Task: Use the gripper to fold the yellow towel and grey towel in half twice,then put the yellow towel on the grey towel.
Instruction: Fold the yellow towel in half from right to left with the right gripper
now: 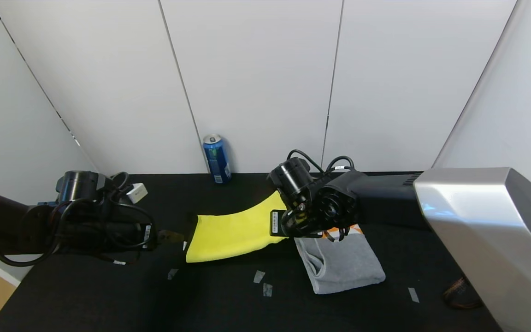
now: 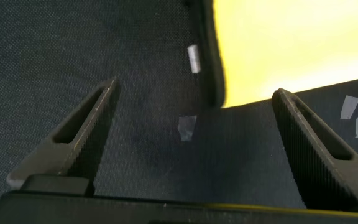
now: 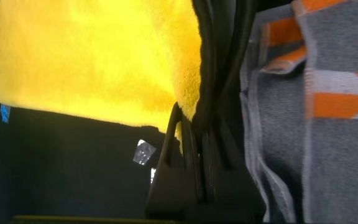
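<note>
The yellow towel [image 1: 233, 230] lies as a folded strip mid-table, and its right end rises off the black table. My right gripper [image 1: 278, 226] is shut on that raised end; in the right wrist view its closed fingers [image 3: 194, 143] pinch the black-edged border of the yellow towel [image 3: 92, 56]. Just right of it rests the grey towel [image 1: 344, 263], folded, orange patches [image 3: 340, 106] at its far edge. My left gripper [image 1: 173, 236] hovers low at the strip's left end, open, with only bare table and the towel's corner [image 2: 291, 43] between its fingers [image 2: 79, 137].
A blue can [image 1: 216, 158] stands at the back wall. A small white box [image 1: 136, 192] sits behind the left arm. Tape scraps [image 1: 258, 276] dot the black table [image 1: 109, 295] near the front. White walls close the back and sides.
</note>
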`<state>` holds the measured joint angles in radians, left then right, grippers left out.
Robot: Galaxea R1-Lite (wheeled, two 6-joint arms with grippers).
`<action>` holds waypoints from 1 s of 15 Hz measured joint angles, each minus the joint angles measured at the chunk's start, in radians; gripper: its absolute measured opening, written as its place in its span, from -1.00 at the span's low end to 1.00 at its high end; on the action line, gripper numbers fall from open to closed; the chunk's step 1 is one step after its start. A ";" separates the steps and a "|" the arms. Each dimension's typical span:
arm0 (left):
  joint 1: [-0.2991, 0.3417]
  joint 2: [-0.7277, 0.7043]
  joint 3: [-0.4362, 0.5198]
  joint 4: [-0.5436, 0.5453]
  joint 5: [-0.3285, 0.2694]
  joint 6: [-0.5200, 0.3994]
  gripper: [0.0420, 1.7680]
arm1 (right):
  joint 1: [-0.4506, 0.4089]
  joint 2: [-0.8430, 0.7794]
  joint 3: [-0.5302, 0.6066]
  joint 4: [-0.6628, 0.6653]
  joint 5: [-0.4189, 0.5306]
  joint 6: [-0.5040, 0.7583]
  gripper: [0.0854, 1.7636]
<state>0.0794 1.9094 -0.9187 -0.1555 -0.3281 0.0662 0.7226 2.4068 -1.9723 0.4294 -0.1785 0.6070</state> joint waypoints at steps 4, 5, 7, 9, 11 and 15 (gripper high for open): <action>0.000 0.000 0.001 0.001 -0.001 0.000 0.94 | -0.055 -0.039 0.003 0.053 0.000 -0.003 -0.94; 0.000 -0.001 0.001 0.001 0.000 0.000 0.94 | -0.068 -0.047 0.003 0.070 0.000 -0.003 -0.94; 0.000 -0.002 0.001 0.001 -0.001 0.000 0.94 | -0.094 -0.062 0.005 0.104 0.000 -0.003 -0.94; -0.001 -0.002 0.001 0.001 -0.001 0.000 0.94 | -0.115 -0.076 0.011 0.117 0.000 -0.003 -0.94; -0.001 -0.002 0.001 0.001 0.000 0.000 0.94 | -0.135 -0.091 0.028 0.119 0.000 -0.004 -0.94; -0.001 -0.003 0.005 0.000 0.000 0.001 0.94 | -0.160 -0.111 0.044 0.126 -0.001 -0.016 -0.94</action>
<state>0.0779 1.9060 -0.9134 -0.1557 -0.3281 0.0677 0.5628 2.2962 -1.9281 0.5551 -0.1791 0.5913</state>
